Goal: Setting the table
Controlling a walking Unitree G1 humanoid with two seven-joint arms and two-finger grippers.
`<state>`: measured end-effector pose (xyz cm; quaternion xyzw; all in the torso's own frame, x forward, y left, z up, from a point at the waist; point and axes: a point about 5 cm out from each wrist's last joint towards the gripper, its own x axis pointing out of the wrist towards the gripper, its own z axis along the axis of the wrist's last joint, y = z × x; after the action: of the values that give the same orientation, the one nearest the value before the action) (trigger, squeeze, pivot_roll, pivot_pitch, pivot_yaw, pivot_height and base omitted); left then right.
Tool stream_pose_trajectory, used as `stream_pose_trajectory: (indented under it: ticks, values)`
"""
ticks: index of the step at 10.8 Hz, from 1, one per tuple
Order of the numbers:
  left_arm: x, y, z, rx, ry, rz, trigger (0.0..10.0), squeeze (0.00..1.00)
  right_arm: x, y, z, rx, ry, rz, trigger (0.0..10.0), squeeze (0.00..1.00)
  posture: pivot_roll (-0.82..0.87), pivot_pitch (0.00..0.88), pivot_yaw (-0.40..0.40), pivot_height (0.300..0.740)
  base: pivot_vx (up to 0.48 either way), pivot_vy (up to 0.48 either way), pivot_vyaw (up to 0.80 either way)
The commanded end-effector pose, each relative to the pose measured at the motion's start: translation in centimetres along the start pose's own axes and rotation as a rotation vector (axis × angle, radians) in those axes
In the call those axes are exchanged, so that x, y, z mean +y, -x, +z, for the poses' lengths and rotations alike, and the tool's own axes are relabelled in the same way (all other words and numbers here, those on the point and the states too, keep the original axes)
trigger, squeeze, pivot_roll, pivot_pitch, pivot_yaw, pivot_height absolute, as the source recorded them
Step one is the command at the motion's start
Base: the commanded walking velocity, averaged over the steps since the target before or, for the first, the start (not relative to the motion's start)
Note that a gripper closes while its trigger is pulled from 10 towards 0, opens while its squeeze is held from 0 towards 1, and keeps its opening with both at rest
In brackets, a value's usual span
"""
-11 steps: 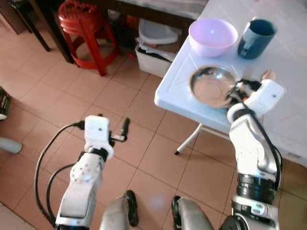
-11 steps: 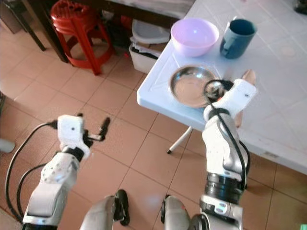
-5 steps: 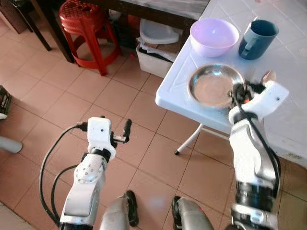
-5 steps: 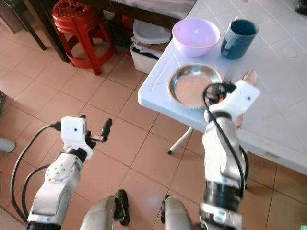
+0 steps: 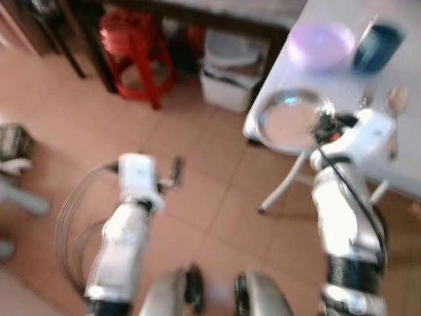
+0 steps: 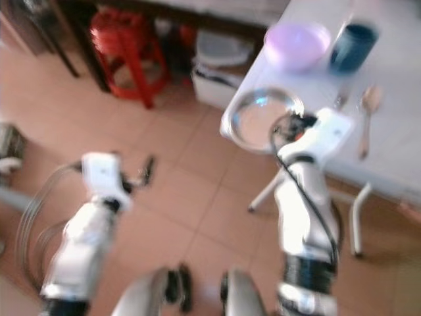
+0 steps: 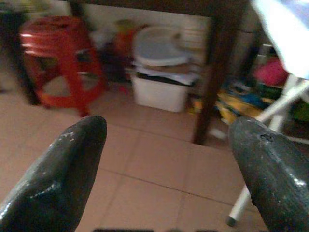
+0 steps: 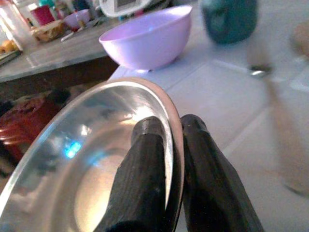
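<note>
Steel plate (image 8: pixel 96 159) pinched by its rim between the closed fingers (image 8: pixel 145 183) of the right claw (image 5: pixel 323 126), held just over the near corner of the white surface (image 6: pixel 395 141) and apparently partly overhanging its edge. Left claw (image 7: pixel 164 159) spread wide, empty, low over the tiled floor (image 5: pixel 217 191). Already on the surface: lilac bowl (image 6: pixel 297 45), dark teal mug (image 6: pixel 354 47), wooden spoon (image 6: pixel 366 117) and what looks like a small metal utensil (image 8: pixel 260 71) beside it. Setting judged partly done; plate not yet placed. Folding legs under the surface; red stool (image 5: pixel 135 49) and white lidded bin (image 7: pixel 161 77) beneath a dark table (image 7: pixel 212 63) beyond. Head views blurred.
</note>
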<state>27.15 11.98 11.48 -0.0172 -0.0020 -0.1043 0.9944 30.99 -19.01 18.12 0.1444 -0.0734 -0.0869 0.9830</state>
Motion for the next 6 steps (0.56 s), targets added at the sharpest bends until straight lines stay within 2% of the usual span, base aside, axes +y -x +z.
stream_pose_trajectory:
  ticks: [1,6]
  values:
    - [0.31,0.08,0.39,-0.022,-0.017,0.001,10.0,0.00,0.50,0.16,0.25,-0.022,0.021,0.022,10.0,0.00,-0.08,0.191,0.028,0.740,0.315,0.360,0.00]
    - [-0.30,0.16,0.08,-0.021,-0.032,-0.027,10.0,0.00,0.02,0.44,-0.24,-0.009,0.032,0.001,10.0,0.00,-0.08,0.184,0.026,0.740,0.472,0.000,-0.08]
